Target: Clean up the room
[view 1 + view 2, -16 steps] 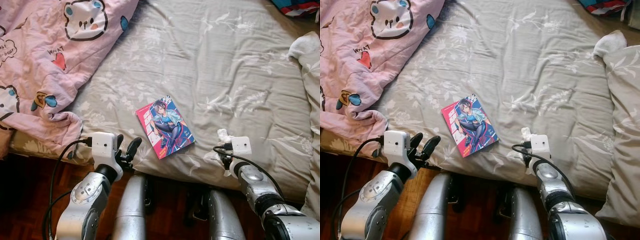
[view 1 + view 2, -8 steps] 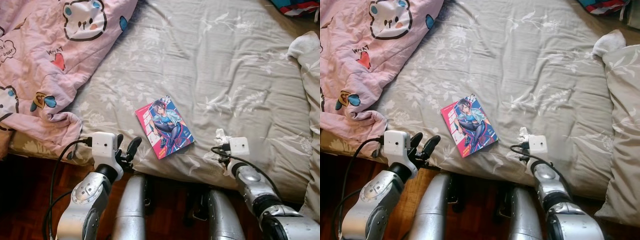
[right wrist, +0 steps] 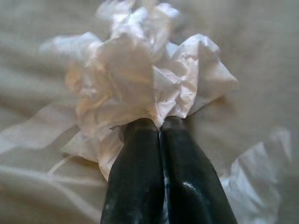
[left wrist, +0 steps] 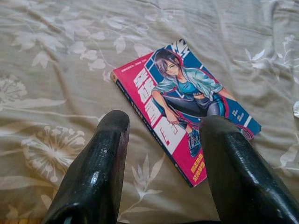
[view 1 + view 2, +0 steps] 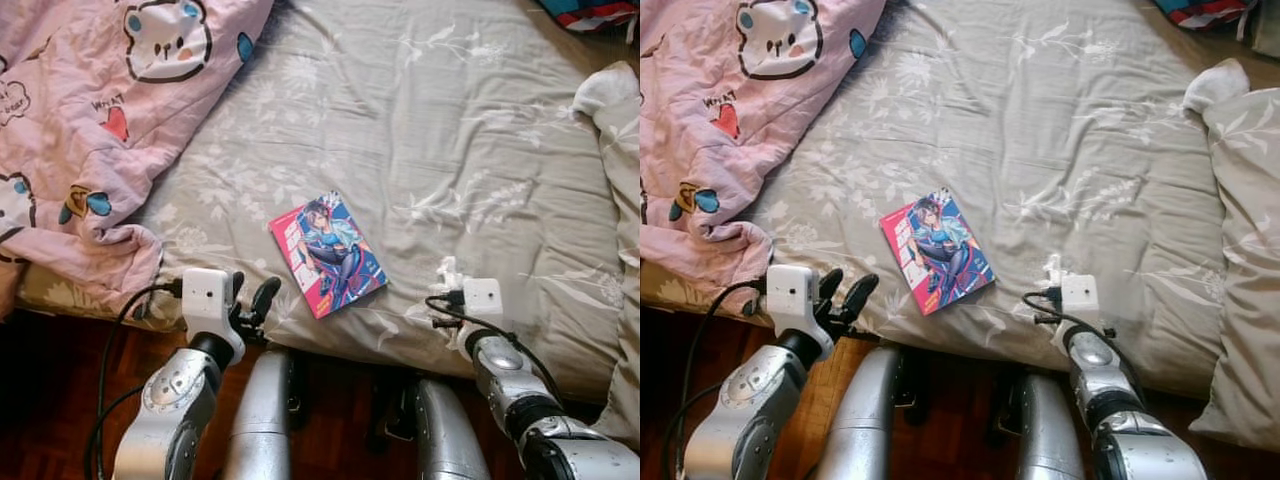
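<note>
— White tissue [image 3: 140,88], crumpled, is pinched in the right gripper [image 3: 161,123]. See the two black fingers [image 3: 135,172] pressed together, with the paper bunched out past their tips?

— Yes. Where is that on the bed [image 5: 480,130]?

— Near the bed's front edge, on the robot's right, with the grey flowered sheet under it. From the head you can just see the tissue poking out behind the white wrist camera [image 5: 483,297]. A second bit of white paper [image 3: 254,172] lies on the sheet just beside the fingers.

— And the left gripper [image 4: 163,126]?

— Spread apart and holding nothing. It hangs at the front edge too, on the robot's left, its fingers pointing at the book [image 5: 327,253].

— Is it touching the book?

— Hard to say from the wrist. From the head, the fingertips sit at the mattress edge, short of the book's near corner.

— How does the book lie?

— Flat, cover up, turned at an angle, between the two grippers and a little further in. Pink spine side, a drawn figure in blue on the cover.

— What else?

— A pink quilt [image 5: 90,120] with cartoon bears heaped over the left part of the bed. A pillow [image 5: 1245,260] in the same grey cloth at the right edge. Dark wood floor [image 5: 50,400] below the bed.
</note>
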Controlling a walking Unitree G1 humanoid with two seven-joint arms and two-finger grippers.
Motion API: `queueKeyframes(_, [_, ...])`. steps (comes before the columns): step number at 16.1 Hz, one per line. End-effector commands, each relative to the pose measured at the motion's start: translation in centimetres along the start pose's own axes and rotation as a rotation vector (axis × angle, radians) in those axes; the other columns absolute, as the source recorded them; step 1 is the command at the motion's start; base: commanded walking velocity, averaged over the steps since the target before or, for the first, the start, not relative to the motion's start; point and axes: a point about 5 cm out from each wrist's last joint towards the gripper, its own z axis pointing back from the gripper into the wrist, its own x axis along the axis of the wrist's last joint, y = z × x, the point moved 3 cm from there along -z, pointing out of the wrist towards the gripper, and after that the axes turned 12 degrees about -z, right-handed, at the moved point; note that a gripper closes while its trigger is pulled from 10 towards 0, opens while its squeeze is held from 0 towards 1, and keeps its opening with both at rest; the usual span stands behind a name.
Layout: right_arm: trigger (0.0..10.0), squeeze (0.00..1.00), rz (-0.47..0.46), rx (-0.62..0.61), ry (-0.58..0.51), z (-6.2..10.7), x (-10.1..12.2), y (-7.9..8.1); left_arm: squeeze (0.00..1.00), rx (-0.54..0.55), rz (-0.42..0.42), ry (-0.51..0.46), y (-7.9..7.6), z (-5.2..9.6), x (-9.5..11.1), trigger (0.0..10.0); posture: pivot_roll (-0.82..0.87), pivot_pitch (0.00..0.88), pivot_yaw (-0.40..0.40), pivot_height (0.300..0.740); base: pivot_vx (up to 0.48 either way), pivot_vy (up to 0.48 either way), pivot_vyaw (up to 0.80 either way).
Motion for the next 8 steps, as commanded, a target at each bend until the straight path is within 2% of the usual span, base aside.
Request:
queueKeyframes(1, [0.0, 0.0, -0.037, -0.038, 0.005, 0.4, -1.2, -0.9, 0.0, 0.014, -0.008, 0.049, 0.2, 0.5, -1.3, 10.0, 0.2, 0.587, 0.11, 0.646, 0.0, 0.0, 0.0])
queueKeyframes(2, [0.0, 0.0, -0.072, -0.036, -0.08, 0.4, 0.2, -0.9, 0.0, 0.017, -0.009, 0.051, 0.4, 0.4, -1.5, 10.0, 0.19, 0.575, 0.106, 0.646, 0.0, 0.0, 0.0])
queueKeyframes(4, [0.0, 0.0, -0.103, -0.017, -0.167, 0.6, 1.2, -0.5, 0.0, 0.018, -0.013, 0.058, 0.5, 0.2, -2.0, 10.0, 0.18, 0.564, 0.103, 0.646, 0.0, 0.0, 0.0])
queueKeyframes(7, [0.0, 0.0, -0.134, 0.008, -0.241, 1.2, 1.0, -0.1, 0.0, 0.022, -0.016, 0.074, 0.7, -0.1, -2.9, 10.0, 0.16, 0.536, 0.092, 0.646, 0.0, 0.0, 0.0])
queueKeyframes(8, [0.0, 0.0, -0.158, 0.023, -0.299, 2.3, -0.1, 0.0, 0.0, 0.033, -0.029, 0.091, 1.0, -0.3, -4.1, 10.0, 0.14, 0.491, 0.077, 0.646, 0.0, 0.0, 0.0])
